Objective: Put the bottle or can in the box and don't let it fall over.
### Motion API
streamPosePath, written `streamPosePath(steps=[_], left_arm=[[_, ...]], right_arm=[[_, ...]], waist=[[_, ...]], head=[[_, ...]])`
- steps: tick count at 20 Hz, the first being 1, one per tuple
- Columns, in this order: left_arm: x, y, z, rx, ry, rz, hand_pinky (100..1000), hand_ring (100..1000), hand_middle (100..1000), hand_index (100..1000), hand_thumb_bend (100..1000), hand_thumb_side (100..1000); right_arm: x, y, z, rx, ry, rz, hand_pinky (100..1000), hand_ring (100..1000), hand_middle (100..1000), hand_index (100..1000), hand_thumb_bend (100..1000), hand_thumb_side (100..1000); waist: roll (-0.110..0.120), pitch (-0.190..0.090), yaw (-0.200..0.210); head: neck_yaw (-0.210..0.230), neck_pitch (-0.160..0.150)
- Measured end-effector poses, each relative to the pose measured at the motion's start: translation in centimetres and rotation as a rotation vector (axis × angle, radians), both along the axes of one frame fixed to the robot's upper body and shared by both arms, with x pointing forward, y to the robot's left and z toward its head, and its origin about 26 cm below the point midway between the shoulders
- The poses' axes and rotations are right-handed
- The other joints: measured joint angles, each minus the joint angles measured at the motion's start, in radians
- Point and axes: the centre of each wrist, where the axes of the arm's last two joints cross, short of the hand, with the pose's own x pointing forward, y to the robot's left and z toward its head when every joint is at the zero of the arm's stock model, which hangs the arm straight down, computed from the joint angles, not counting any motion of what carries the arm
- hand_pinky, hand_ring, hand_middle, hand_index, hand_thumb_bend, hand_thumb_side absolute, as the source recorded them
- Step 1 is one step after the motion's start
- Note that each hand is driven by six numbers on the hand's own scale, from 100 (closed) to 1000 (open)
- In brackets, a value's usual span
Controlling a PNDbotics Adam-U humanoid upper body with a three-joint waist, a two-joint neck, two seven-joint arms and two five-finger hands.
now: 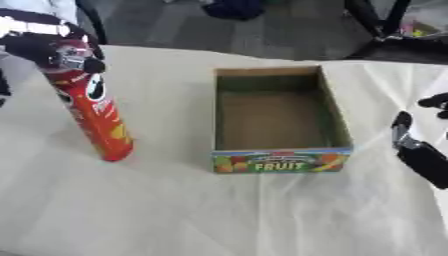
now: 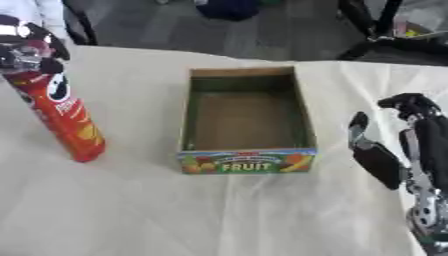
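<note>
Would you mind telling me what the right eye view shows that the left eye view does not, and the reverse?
Only the right eye view shows most of the right hand, fingers relaxed; the left eye view cuts it off at the picture's edge. Only the left eye view shows more cloth-covered table left of the can. Both show the left hand curled round the top of the red Pringles can, which stands on the table left of the empty fruit box.

Cream tablecloth (image 1: pixel 262 215), grey floor (image 1: pixel 166 22) beyond, black stand legs (image 2: pixel 376 30).
</note>
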Motion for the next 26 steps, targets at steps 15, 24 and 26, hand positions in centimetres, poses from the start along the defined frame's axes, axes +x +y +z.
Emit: streamPosePath(steps=[15, 24, 26], left_arm=[[0.28, 0.06, 0.21, -0.029, 0.006, 0.007, 591, 806, 792, 802, 399, 737], [0.35, 0.18, 0.24, -0.033, 0.007, 0.011, 625, 818, 809, 850, 347, 630], [0.37, 0.19, 0.23, -0.036, 0.007, 0.01, 625, 818, 809, 853, 349, 636]], right_arm=[[0.0, 0.02, -0.02, 0.002, -0.002, -0.004, 680, 721, 784, 761, 100, 706], [0.0, 0.06, -0.05, 0.006, -0.003, -0.006, 679, 720, 783, 760, 100, 707], [0.0, 0.11, -0.08, 0.009, -0.004, -0.006, 678, 720, 783, 760, 100, 707]], waist=[[0.002, 0.002, -0.001], [0.002, 0.002, -0.001], [0.003, 0.002, 0.0]], head=[[0.002, -0.001], [0.003, -0.001], [0.003, -0.001]])
